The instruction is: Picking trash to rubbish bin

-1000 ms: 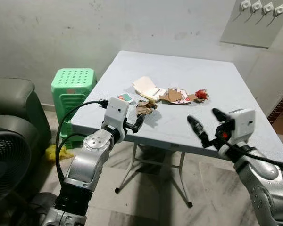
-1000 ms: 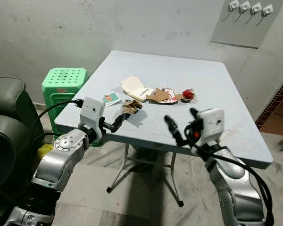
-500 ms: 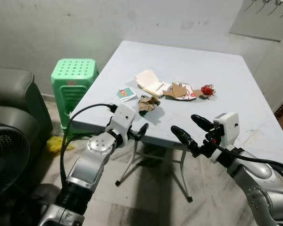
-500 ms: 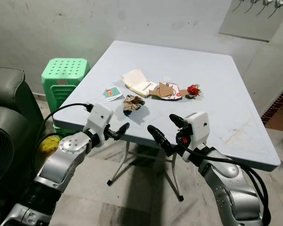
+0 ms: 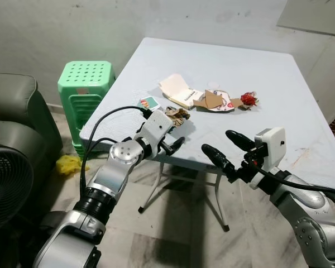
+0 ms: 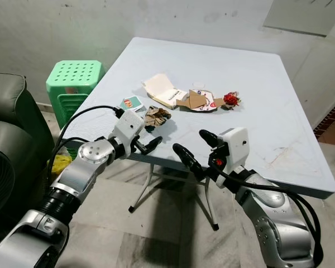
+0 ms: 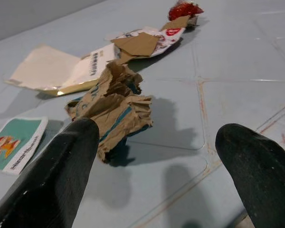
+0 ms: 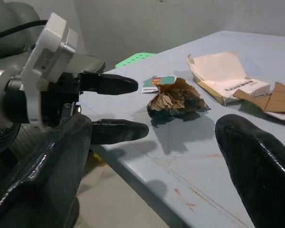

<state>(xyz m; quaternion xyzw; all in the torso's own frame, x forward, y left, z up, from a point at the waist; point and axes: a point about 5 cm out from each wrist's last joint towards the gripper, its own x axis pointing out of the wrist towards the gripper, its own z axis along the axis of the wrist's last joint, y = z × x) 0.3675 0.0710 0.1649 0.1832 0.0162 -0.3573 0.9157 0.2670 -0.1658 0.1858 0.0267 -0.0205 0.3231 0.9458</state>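
Trash lies on the pale blue table: a crumpled brown paper wad, a small teal card, a cream box, cardboard scraps and a red wrapper. My left gripper is open at the table's front edge, just short of the wad. In the left wrist view the wad sits ahead, nearer one of the fingers. My right gripper hangs open and empty off the front edge, right of the left one, pointing toward the wad.
A green plastic stool stands left of the table, beside a dark sofa and a fan. Something yellow lies on the tiled floor. The table's folding legs are below the grippers. A wall is behind.
The camera has shifted and tilted down. My left gripper has come down a little near the wad. The right gripper stays open in much the same pose.
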